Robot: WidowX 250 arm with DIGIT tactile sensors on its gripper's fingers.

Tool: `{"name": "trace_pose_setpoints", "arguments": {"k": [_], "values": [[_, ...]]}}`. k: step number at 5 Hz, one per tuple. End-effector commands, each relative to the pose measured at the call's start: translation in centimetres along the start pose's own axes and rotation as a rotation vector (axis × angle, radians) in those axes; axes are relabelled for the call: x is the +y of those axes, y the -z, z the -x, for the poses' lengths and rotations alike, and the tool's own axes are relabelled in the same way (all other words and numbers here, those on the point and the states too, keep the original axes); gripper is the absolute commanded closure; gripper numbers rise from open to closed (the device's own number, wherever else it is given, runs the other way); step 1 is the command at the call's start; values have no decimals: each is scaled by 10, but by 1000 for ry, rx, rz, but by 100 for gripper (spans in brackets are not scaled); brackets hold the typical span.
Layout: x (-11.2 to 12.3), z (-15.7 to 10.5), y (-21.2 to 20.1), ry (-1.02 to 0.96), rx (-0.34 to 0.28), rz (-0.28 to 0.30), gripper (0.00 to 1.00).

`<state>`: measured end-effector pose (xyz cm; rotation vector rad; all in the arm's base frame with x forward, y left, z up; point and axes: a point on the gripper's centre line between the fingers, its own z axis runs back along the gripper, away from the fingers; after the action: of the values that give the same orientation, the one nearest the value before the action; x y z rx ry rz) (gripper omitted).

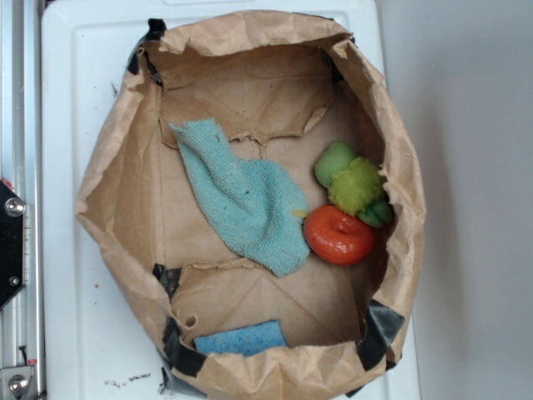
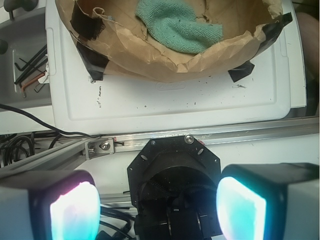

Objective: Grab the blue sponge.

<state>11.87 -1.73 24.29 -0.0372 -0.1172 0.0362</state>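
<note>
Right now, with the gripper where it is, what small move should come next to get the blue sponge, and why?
Probably move forward over the paper bag's rim. The gripper hangs open outside the bag, above the rail, holding nothing, while the blue sponge lies flat inside against the bag's wall.

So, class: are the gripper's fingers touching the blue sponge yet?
Apart. In the wrist view the fingers hang open outside the paper bag, over the rail; in the exterior view the blue sponge lies inside.
</note>
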Motion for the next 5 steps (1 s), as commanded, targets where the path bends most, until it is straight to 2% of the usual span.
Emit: {"name": "trace_pose_setpoints", "arguments": {"k": [1,2,3,4,5], "values": [[0,0,0,0,0,0,0],[-9,-32,26,-54,30,-88,0],[-15,-59,37,-62,20,-73,0],[0,-81,47,-76,-16,-67,0],[31,-93,64,-140,-53,-75,0]]}}
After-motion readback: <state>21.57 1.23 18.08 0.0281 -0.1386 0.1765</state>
